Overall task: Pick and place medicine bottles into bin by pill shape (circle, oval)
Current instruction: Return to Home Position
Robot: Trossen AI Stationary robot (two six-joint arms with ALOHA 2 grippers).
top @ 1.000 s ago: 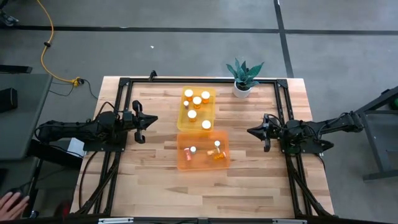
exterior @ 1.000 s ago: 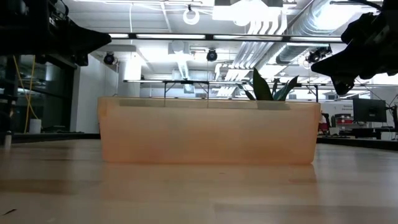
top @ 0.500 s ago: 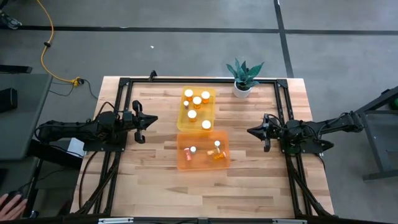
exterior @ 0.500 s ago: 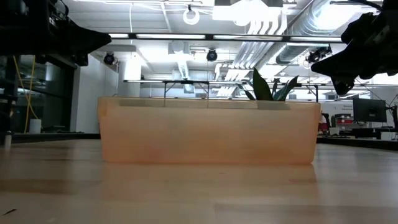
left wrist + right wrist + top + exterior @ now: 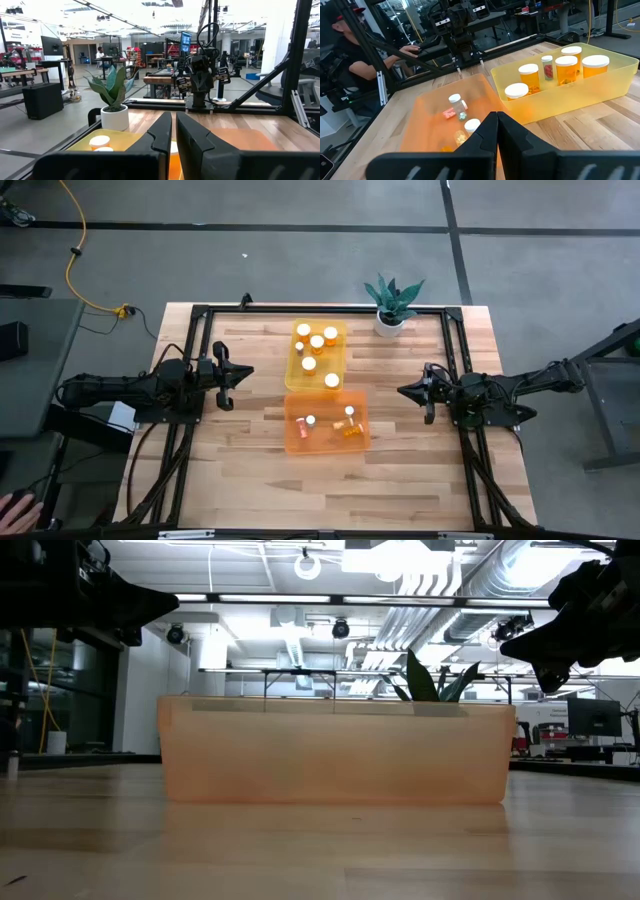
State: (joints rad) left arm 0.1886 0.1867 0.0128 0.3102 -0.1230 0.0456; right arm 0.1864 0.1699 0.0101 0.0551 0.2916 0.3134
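Homing calls for level, unhurried retreats: park your left pincer [image 5: 246, 371], fingers pressed together, at the left of the wooden counter [image 5: 250, 480], clear of the white-capped translucent orange medicine bottles [image 5: 317, 341] in the yellow plastic bin [image 5: 338, 358] and orange plastic bin [image 5: 325, 442], and your right pincer [image 5: 403, 391], likewise pressed together, opposite.

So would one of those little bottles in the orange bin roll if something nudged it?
Probably. This bottle seems to lie on its side in the orange bin; being cylindrical, it would likely roll until a wall stops it. Small and plastic-looking, it's probably light.
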